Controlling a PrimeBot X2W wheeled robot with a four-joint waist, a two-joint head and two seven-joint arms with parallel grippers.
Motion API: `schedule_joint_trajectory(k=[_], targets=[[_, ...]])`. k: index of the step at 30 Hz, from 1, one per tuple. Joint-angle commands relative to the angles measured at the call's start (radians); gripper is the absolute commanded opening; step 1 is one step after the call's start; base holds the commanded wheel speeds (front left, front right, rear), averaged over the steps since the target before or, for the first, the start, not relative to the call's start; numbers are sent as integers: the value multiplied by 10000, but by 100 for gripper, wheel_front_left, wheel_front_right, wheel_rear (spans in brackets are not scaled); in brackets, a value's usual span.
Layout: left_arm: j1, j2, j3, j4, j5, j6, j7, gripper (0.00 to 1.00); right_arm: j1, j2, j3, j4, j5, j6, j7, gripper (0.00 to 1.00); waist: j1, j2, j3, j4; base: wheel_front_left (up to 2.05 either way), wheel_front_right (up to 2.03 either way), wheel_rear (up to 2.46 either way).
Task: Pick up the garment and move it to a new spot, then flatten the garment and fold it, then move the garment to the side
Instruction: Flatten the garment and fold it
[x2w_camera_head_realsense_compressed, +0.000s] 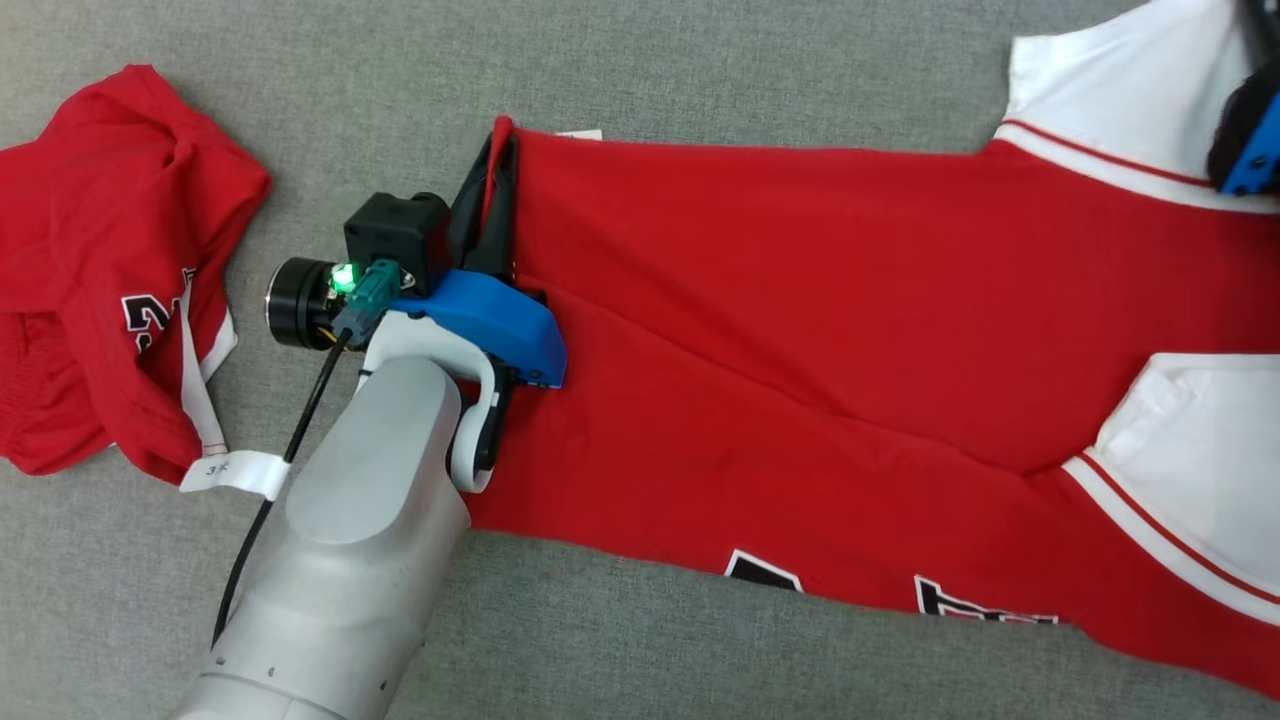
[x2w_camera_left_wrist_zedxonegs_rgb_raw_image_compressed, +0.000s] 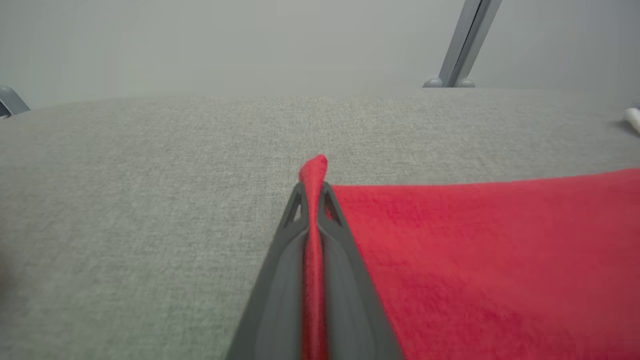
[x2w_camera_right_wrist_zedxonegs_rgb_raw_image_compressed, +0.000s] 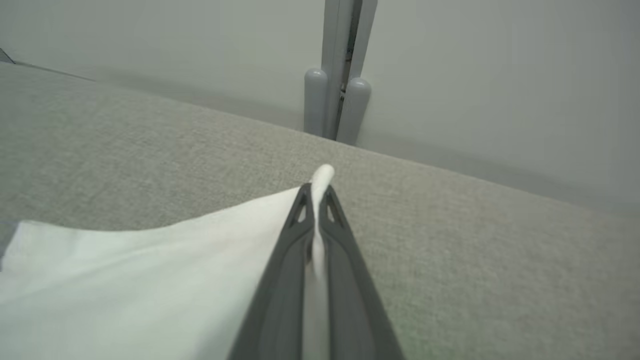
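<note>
Jaws on both arms are clamped: left on a red hem corner (x2w_camera_left_wrist_zedxonegs_rgb_raw_image_compressed: 313, 170) of the garment (x2w_camera_head_realsense_compressed: 800, 330), right on its white sleeve (x2w_camera_right_wrist_zedxonegs_rgb_raw_image_compressed: 150, 260). It lies spread across the bench (x2w_camera_head_realsense_compressed: 700, 60) middle. Soft, light, floppy cloth; corners are probably the best holds.
</note>
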Motion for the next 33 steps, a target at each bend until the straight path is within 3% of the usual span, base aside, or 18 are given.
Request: schedule_joint_trajectory(k=[1, 6, 10, 13, 23, 33], targets=[[-110, -17, 138, -147, 94, 88, -23, 0, -323, -104, -99, 114, -201, -6, -482, 0, 0, 0, -37, -37, 0, 0, 0], [219, -5, 702, -611, 476, 139, -23, 0, -468, 192, -578, 527, -419, -6, -2021, 0, 0, 0, -289, -302, 0, 0, 0], [523, 48, 1209, -951, 896, 7, -24, 0, -205, 428, -850, 228, -376, -6, -2315, 0, 0, 0, -572, -647, 0, 0, 0], [828, 121, 1557, -1087, 1174, -99, -24, 0, 372, 544, -1176, -779, -248, -6, -2341, 0, 0, 0, -835, -943, 0, 0, 0], [2371, 417, 2582, -1120, 1899, -396, -24, 0, 4747, 1237, -2325, -4148, 67, -5, -2344, 0, 0, 0, -2145, -1907, 0, 0, 0], [3998, 363, 3112, -1104, 2325, -650, -24, 0, 7855, 2365, -3412, -4988, 94, -5, -2344, 0, 0, 0, -3052, -2338, 0, 0, 0]])
